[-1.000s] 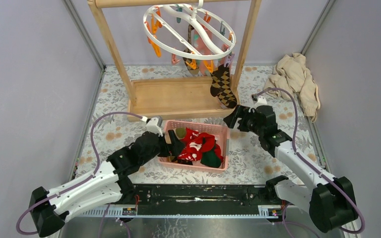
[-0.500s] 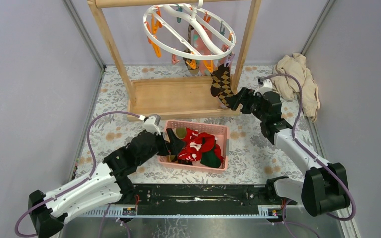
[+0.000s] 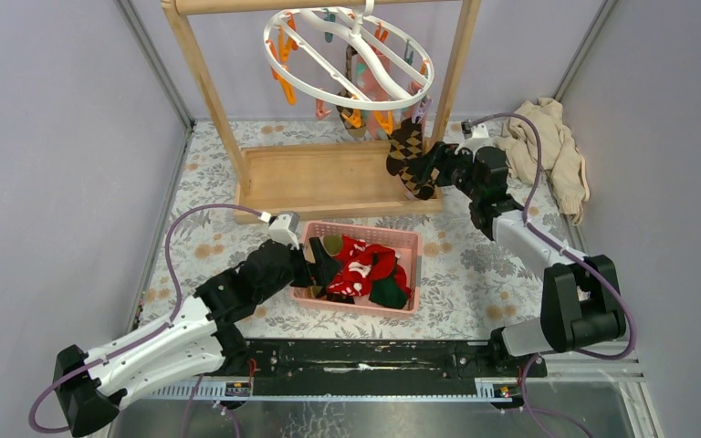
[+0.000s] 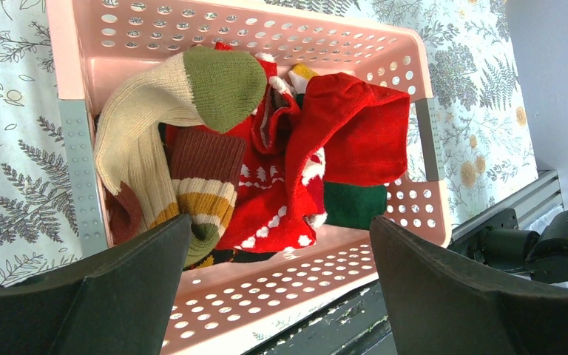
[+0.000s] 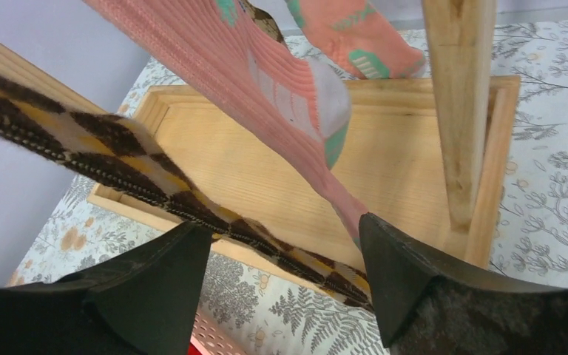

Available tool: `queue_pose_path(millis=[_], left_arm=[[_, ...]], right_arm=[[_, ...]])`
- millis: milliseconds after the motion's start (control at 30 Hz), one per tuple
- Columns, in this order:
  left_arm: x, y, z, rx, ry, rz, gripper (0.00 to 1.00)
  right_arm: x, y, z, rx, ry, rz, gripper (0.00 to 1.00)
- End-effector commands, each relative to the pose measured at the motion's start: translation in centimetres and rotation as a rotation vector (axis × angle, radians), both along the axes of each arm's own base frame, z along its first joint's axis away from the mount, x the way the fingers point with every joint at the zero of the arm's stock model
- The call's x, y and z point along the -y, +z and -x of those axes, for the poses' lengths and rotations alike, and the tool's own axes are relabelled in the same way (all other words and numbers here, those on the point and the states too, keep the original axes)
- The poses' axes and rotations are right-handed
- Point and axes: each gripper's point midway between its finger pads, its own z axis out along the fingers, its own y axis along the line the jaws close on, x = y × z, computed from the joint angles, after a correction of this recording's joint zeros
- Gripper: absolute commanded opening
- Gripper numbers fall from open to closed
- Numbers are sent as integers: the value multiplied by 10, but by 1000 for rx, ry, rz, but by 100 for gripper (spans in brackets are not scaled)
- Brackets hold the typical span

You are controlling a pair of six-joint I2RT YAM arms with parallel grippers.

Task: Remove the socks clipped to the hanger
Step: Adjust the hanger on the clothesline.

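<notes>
Your right gripper [image 3: 431, 167] is unclenched, gripping nothing, its jaws flanking the argyle sock [image 3: 409, 157], which hangs lengthwise down from the hanger [image 3: 329, 95] over the rack base's [image 3: 329, 178] front right corner, toward the table's [image 3: 475, 265] far edge.

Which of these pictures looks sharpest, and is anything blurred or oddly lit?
Top view: evenly lit, sharp throughout, only soft shadows, the walls splaying outward. Left wrist view: the pink basket and its socks crisp. Right wrist view: the brown checked sock and pink sock loom large and slightly soft, the black fingers dark and featureless, bottom corners shaded.
</notes>
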Motion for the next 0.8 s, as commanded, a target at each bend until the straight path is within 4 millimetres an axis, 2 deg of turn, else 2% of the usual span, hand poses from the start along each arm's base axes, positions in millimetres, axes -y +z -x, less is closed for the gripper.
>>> queue_pose_path(millis=[0,167,267,300,367,567,633,767], left_arm=[[7,15,-4,33,-11,44,99],[8,13,-4,29,-13,40,99],[8,13,-4,26,-12,39,99],[8,13,-4,26,-13,39,99],[8,12,-4,24,-12,40,99],[10,12,-5,23,-14,42,99],[11,12,-5,22,-14,44,99],[11,14,-5,25,-14,45,99]], right_arm=[[-14,39,-8,132,89,-28,72],[-19,43,-1,126,126,-51,44],[-22,47,5,123,145,-69,10],[-22,47,7,120,150,-74,3],[-25,51,14,124,171,-84,0],[-32,56,30,115,218,-104,0],[-41,58,37,108,240,-102,0],[-73,64,57,110,291,-55,0]])
